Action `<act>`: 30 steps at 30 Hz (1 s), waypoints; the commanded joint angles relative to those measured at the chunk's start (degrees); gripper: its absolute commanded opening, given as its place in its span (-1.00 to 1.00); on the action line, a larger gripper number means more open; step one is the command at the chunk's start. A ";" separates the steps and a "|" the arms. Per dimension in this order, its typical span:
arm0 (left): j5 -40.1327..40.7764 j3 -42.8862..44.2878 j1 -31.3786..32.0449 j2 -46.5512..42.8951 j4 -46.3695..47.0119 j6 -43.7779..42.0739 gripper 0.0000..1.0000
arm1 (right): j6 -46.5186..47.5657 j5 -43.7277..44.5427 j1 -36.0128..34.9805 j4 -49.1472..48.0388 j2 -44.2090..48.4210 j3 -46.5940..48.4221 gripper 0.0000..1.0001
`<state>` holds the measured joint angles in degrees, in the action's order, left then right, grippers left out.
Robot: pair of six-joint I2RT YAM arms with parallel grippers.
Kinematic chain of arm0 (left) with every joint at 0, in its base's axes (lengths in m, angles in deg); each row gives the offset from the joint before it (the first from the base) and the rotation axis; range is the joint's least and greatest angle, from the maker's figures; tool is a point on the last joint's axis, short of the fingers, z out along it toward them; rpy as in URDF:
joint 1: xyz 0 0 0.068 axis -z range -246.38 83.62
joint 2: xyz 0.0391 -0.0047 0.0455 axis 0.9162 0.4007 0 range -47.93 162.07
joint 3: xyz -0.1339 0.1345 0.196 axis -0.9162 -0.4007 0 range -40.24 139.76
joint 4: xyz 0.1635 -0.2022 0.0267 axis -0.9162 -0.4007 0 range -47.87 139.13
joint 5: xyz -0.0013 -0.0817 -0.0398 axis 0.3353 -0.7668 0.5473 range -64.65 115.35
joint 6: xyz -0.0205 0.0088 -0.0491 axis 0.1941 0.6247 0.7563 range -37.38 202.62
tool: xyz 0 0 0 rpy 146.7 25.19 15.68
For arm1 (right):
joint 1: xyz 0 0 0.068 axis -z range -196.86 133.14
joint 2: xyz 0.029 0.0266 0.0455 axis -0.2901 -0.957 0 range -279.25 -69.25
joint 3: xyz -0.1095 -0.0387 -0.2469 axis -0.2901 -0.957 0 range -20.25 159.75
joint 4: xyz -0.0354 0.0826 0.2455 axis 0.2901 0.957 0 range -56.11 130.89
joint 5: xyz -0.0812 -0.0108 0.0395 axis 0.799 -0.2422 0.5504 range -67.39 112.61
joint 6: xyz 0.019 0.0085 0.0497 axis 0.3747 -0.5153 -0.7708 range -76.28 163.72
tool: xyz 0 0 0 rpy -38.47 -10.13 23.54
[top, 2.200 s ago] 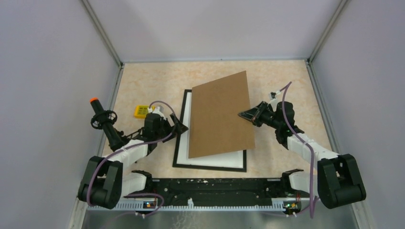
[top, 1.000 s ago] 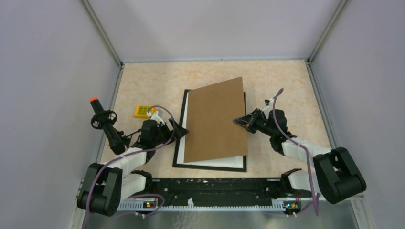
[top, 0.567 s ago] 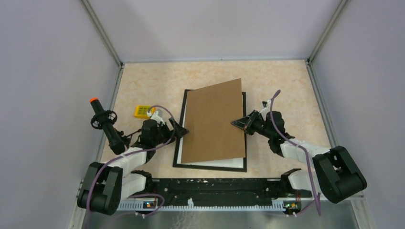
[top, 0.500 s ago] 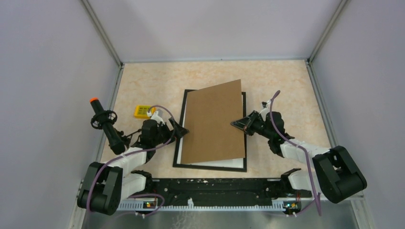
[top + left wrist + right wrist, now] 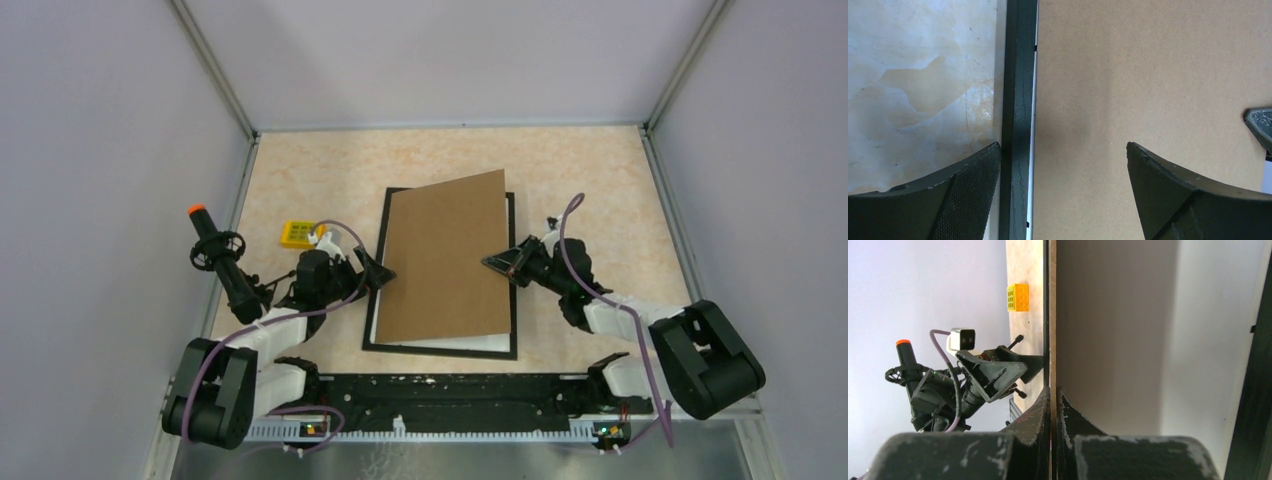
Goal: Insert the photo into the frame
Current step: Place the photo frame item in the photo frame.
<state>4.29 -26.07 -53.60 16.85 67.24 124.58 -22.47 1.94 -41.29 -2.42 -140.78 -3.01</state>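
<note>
The black frame lies flat mid-table. The photo lies in it white back up, showing only as a strip at the near edge. The brown cardboard sheet covers most of both and is tilted, its right edge raised. My right gripper is shut on that right edge, seen edge-on in the right wrist view, with the photo's back and a frame bar below. My left gripper is open and empty, straddling the frame's left bar and the cardboard's left edge.
A yellow brick lies left of the frame, behind my left arm. A black stand with an orange tip stands near the left wall. Enclosure walls ring the table on three sides.
My right gripper has drawn the cardboard left and toward me, lowering and squaring it over the frame. My left gripper shifted slightly nearer early on, then stayed put.
</note>
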 commanded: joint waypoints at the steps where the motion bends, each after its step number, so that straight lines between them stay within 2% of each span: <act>1: -1.32 -0.08 -0.07 0.04 -0.65 0.48 0.96 | -0.29 2.79 -2.72 -8.91 -2.15 -0.59 -1.00; 9: -2.05 -0.21 -0.03 0.77 0.22 0.39 0.96 | -0.77 5.91 -6.42 -11.82 -5.62 -1.11 -1.00; 14: -2.10 -0.02 -0.03 0.99 0.20 0.21 0.96 | 3.01 4.95 -6.50 -8.10 -7.79 0.27 -1.00; 16: -2.06 -0.15 -0.03 0.83 0.26 0.15 0.96 | 6.32 5.34 -6.51 -2.62 -7.41 1.51 -1.00; 18: -2.01 -0.26 -0.03 0.56 0.26 0.08 0.96 | 10.99 6.59 -6.47 6.07 -6.49 3.69 -0.89; 22: -1.92 -0.37 0.04 0.54 0.46 0.10 0.96 | 18.44 8.68 -6.51 16.88 -4.73 6.57 -0.51; 26: -2.05 -0.07 -0.04 0.90 0.44 0.04 0.96 | 23.85 10.33 -7.28 24.48 -6.06 11.02 -0.30; 30: -2.17 0.06 -0.02 1.13 0.32 -0.13 0.96 | 26.99 13.94 -8.30 32.07 -7.16 14.90 0.01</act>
<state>5.10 -26.07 -54.26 16.98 67.79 124.49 -3.76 12.57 -47.72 19.02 -147.03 7.39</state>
